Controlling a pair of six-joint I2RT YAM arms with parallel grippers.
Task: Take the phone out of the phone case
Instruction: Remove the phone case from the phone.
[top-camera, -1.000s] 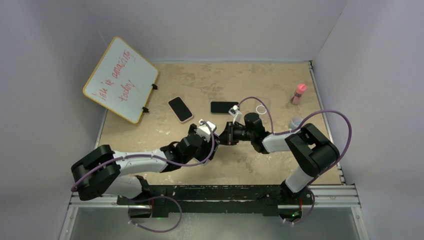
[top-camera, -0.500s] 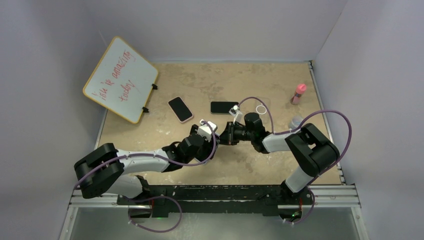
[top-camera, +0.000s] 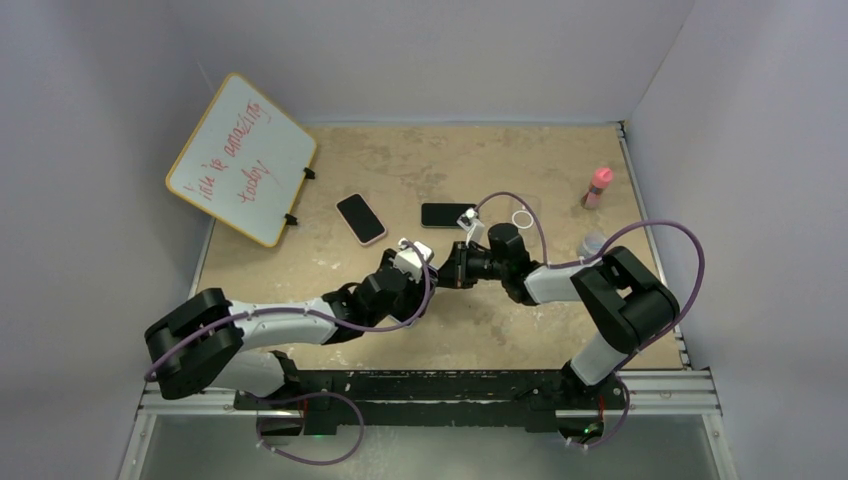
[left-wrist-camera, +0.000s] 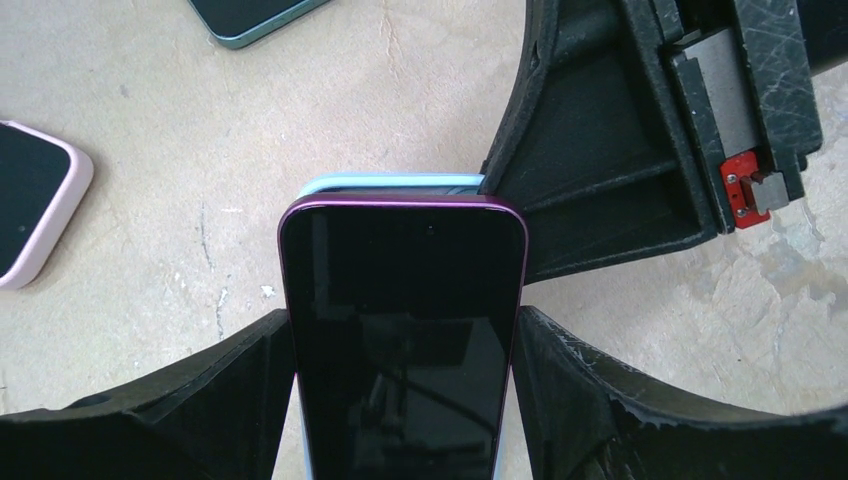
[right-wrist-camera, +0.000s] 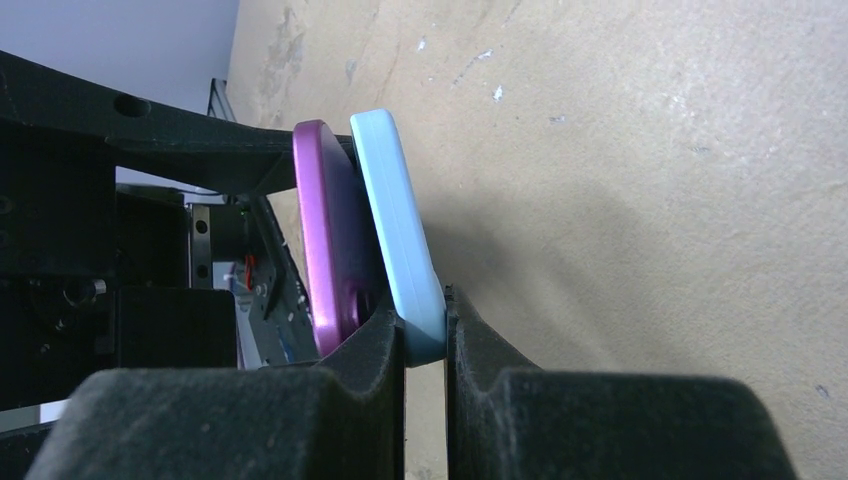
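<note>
A purple phone (left-wrist-camera: 400, 330) with a dark screen stands partly peeled out of a light blue phone case (left-wrist-camera: 390, 183) behind it. My left gripper (left-wrist-camera: 402, 400) has a finger on each long side of the phone, so it is shut on it. In the right wrist view the purple phone (right-wrist-camera: 325, 230) leans away from the blue case (right-wrist-camera: 400, 230). My right gripper (right-wrist-camera: 425, 340) is shut on the case's edge. From above, the left gripper (top-camera: 432, 275) and the right gripper (top-camera: 455, 270) meet at mid-table, and the phone is mostly hidden between them.
A pink-cased phone (top-camera: 360, 218) and a dark phone (top-camera: 447, 214) lie flat behind the grippers. A whiteboard (top-camera: 242, 158) leans at the back left. A pink bottle (top-camera: 598, 187), a white ring (top-camera: 522, 217) and a small clear object (top-camera: 592, 243) sit at the right.
The left gripper's jaws have closed in onto the phone's sides. Both arms have barely shifted, and the right gripper keeps its hold on the case.
</note>
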